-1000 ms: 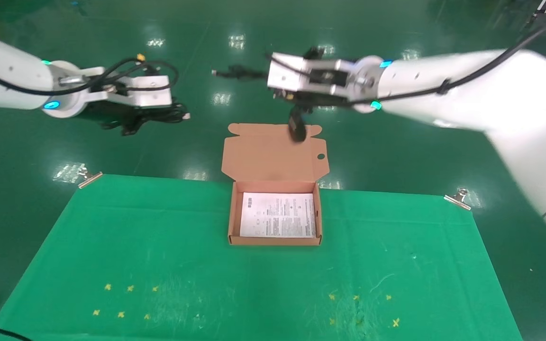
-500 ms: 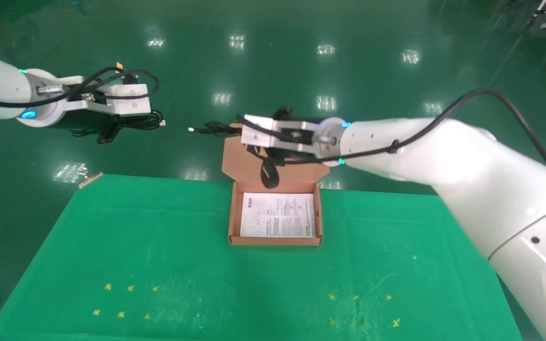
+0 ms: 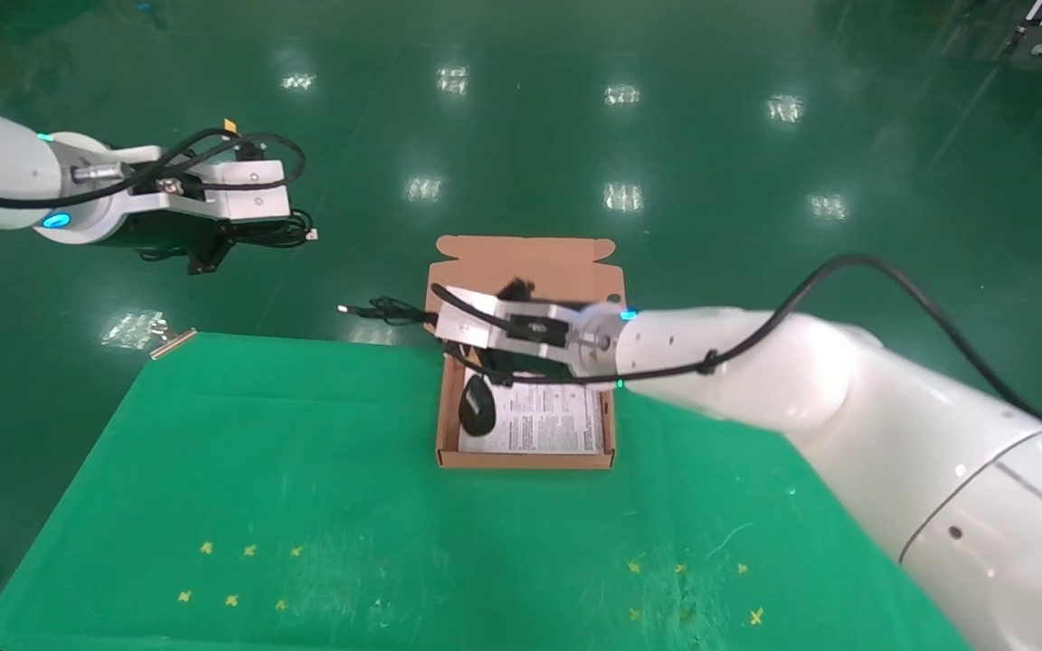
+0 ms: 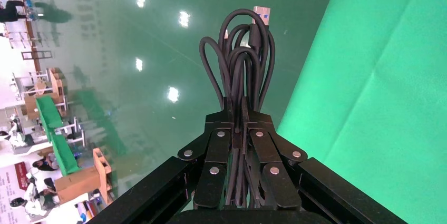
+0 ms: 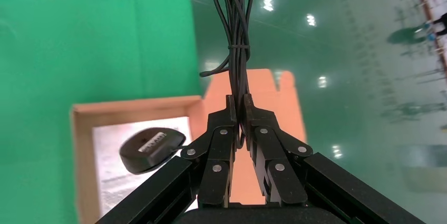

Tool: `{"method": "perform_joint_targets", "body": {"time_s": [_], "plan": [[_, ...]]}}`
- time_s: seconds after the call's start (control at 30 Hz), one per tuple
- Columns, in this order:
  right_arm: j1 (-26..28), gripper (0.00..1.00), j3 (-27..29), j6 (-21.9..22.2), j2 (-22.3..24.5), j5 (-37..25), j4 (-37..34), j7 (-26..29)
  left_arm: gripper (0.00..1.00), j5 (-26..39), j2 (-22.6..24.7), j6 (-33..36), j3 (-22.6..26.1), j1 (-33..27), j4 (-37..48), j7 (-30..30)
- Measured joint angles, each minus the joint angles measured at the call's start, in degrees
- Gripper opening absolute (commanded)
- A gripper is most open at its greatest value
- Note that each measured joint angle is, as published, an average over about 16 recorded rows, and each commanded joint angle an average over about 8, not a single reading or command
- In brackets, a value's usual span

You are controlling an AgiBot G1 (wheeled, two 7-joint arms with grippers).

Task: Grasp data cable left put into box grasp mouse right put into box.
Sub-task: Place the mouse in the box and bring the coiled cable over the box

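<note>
Now the right gripper (image 3: 449,327), jaws pinching the mouse's cord, hangs the one mouse (image 3: 477,405) inside the one box (image 3: 525,460) at the worktop's far edge. Beyond the far-left corner, the left gripper (image 3: 204,258) clamps the one data cable (image 4: 242,63), not yet boxed.

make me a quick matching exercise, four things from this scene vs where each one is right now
Things:
1. data cable
2. mouse
3. mouse cord
4. leaflet

Places:
A. lying flat on the bottom of the box
B. pinched as a bundle in the right gripper
C. dangling low inside the box over its left side
D. clamped in the left gripper, out past the table's far left corner

Pairs: 1-D, 2-C, 3-B, 4-A
</note>
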Motion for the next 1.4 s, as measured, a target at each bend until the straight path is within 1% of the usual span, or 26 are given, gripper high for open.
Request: {"method": "perform_joint_targets", "body": {"time_s": [0.17, 0.2, 0.43, 0.47, 0.8, 1.03, 1.2, 1.4], "plan": [[-1.26, 0.0, -2.62, 1.04, 0.01, 2.44, -2.42, 3.04, 0.0, 0.04, -0.03, 0.03, 0.0, 0.02, -0.1, -0.07], [-1.49, 0.11, -3.09, 1.19, 0.01, 2.85, -3.0, 3.66, 0.0, 0.05, -0.04, 0.03, 0.01, 0.03, -0.11, -0.08], [-2.53, 0.98, -5.4, 1.76, -0.04, 4.65, -6.35, 6.75, 0.0, 0.08, -0.07, 0.06, 0.02, 0.05, -0.18, -0.1], [-2.58, 1.0, -5.58, 1.81, -0.05, 4.76, -6.59, 6.98, 0.0, 0.08, -0.08, 0.06, 0.02, 0.05, -0.19, -0.11], [-2.6, 1.0, -5.85, 1.82, 0.03, 4.91, -6.82, 7.27, 0.0, 0.08, -0.07, 0.07, 0.02, 0.07, -0.21, -0.12], [-1.76, 1.0, -5.98, 2.12, 1.3, 3.86, -5.96, 6.8, 0.0, -0.49, 0.91, -1.06, 0.05, 1.28, -0.65, -0.23], [0.3, 1.0, -6.81, 2.7, 3.21, 1.57, -6.03, 6.67, 0.0, -0.32, 3.46, -4.63, 0.48, 4.16, -0.22, -0.35], [3.66, 1.0, -8.38, 3.25, 6.56, -2.36, -6.25, 7.66, 0.0, 0.49, 9.44, -12.23, 1.67, 9.13, 3.76, 0.28]]}}
